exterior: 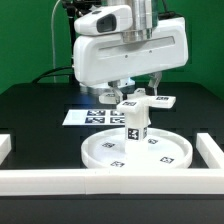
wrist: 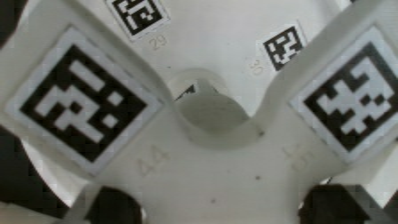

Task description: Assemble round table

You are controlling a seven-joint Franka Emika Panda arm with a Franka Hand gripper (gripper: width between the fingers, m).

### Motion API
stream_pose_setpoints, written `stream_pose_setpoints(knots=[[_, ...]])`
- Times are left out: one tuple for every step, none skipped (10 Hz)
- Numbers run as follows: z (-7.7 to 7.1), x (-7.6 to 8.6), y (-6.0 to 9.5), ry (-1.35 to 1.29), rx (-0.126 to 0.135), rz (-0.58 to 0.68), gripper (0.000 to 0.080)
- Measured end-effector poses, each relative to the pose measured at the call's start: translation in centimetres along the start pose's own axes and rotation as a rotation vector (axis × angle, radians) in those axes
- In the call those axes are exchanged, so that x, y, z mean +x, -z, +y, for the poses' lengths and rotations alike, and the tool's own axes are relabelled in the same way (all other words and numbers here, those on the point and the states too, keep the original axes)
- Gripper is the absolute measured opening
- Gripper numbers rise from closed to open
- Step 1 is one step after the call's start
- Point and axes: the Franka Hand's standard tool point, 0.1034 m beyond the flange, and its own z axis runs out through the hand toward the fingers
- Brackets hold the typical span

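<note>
The large rimmed round disc point(exterior: 160, 155) lies flat on the black table. The short cylindrical leg point(exterior: 133, 127) stands upright at its centre, tags on its sides. The cross-shaped base point(exterior: 140, 101) sits on top of the leg, one arm reaching to the exterior view's right. My gripper point(exterior: 137, 92) comes down from above and is shut on the base. In the wrist view the base point(wrist: 196, 150) fills the picture, with big tags on two arms and a rounded notch between them. The dark fingertips point(wrist: 111, 205) press its sides; the gripper point(wrist: 231, 205) straddles its middle.
The marker board point(exterior: 88, 117) lies flat behind the disc. White border rails run along the front point(exterior: 40, 181) and the exterior view's right point(exterior: 210, 150). A green wall stands behind the table.
</note>
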Motion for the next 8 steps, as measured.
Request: stream_pose_setpoints(knots=[[-0.05,0.07,0.00,-0.094,0.000,0.003,0.0442],[-0.12,0.14,0.00,-0.180,-0.001,0.006,0.0442],[-0.25,0.32,-0.02,-0.254,-0.003,0.012,0.0443],[-0.31,0.44,-0.03,-0.284,-0.006,0.018,0.0443],[-0.29,0.45,-0.02,-0.291,-0.007,0.018,0.0443],[-0.27,0.44,-0.02,-0.290,-0.007,0.018,0.0443],[-0.27,0.44,0.06,-0.289,-0.008,0.017,0.0544],[-0.58,0.38,0.88,-0.286,0.003,0.008,0.0620]])
